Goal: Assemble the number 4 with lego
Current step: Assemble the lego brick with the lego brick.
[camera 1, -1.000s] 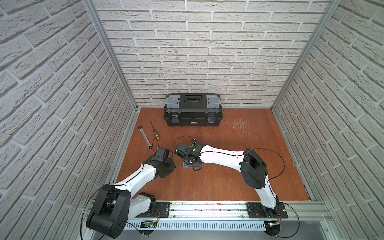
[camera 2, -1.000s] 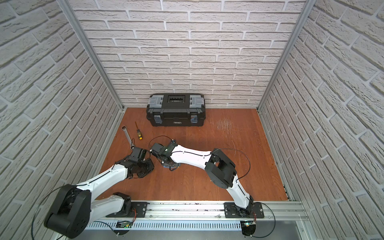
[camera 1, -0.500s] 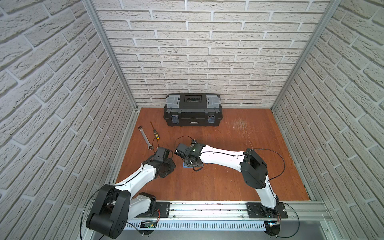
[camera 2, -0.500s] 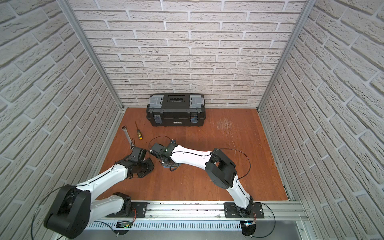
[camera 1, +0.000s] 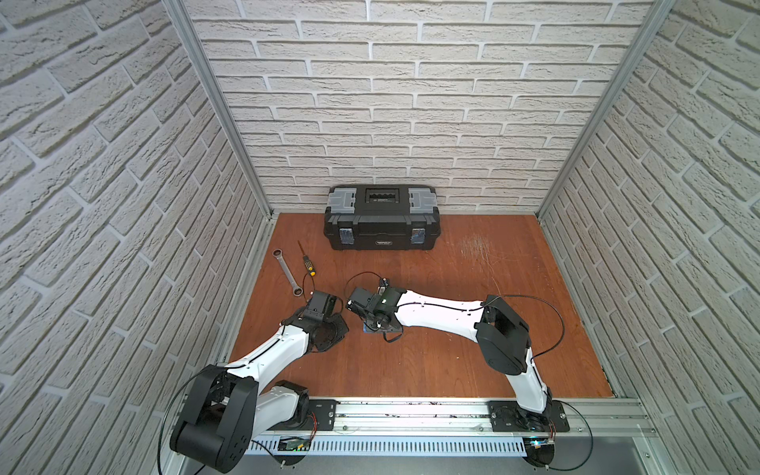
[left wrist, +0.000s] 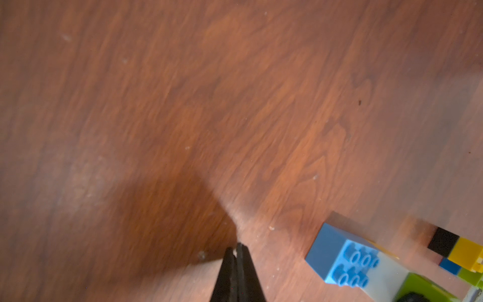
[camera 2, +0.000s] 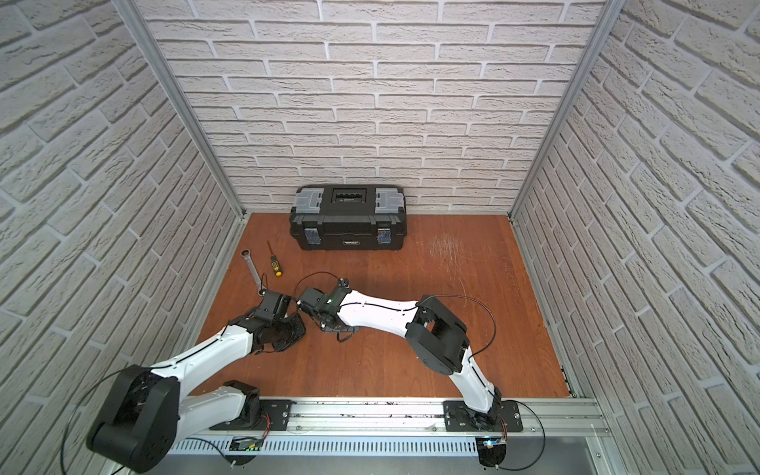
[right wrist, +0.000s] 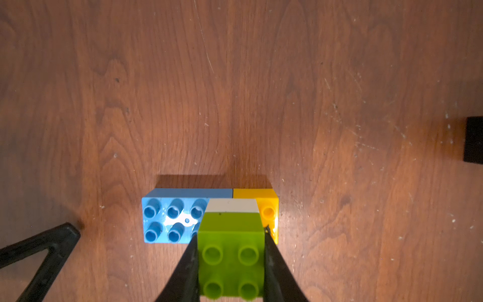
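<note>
Two tools: right tool (right wrist: pixel 230 232) pinching lime green brick (right wrist: pixel 231 261) directly beneath it, stacked on white brick (right wrist: pixel 232 205) over long blue brick (right wrist: pixel 170 217) and yellow brick (right wrist: pixel 268 206) on table (right wrist: pixel 235 91). Long blue brick's long axis parallel to tool's closing line. Left tool (left wrist: pixel 236 252) pressed together, empty, beside stack.

Both top views look down from high up; both wrist views share the lego (right wrist: pixel 172 217) close-up
</note>
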Action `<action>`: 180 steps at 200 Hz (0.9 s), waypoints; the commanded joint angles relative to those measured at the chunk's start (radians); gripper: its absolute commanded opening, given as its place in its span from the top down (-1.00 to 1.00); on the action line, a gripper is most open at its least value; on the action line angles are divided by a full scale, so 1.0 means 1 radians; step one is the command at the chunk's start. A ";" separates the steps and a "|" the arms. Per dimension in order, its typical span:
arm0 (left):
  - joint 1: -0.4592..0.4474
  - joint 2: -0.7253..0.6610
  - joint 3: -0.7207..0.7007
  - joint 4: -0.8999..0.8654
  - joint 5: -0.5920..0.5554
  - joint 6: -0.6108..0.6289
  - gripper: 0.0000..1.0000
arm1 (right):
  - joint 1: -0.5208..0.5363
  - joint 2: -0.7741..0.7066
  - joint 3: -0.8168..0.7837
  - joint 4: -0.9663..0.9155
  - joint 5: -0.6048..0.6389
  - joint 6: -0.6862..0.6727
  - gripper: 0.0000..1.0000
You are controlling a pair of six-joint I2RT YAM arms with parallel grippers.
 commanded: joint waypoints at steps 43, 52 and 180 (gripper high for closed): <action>-0.005 0.003 0.006 0.017 0.003 -0.006 1.00 | -0.035 0.192 -0.056 -0.147 -0.206 -0.036 0.95; -0.006 0.001 0.007 0.014 0.001 -0.009 1.00 | -0.044 0.219 -0.056 -0.143 -0.240 -0.042 0.95; -0.061 0.090 0.036 0.068 -0.011 -0.037 1.00 | -0.083 0.065 0.193 -0.257 -0.155 -0.187 0.09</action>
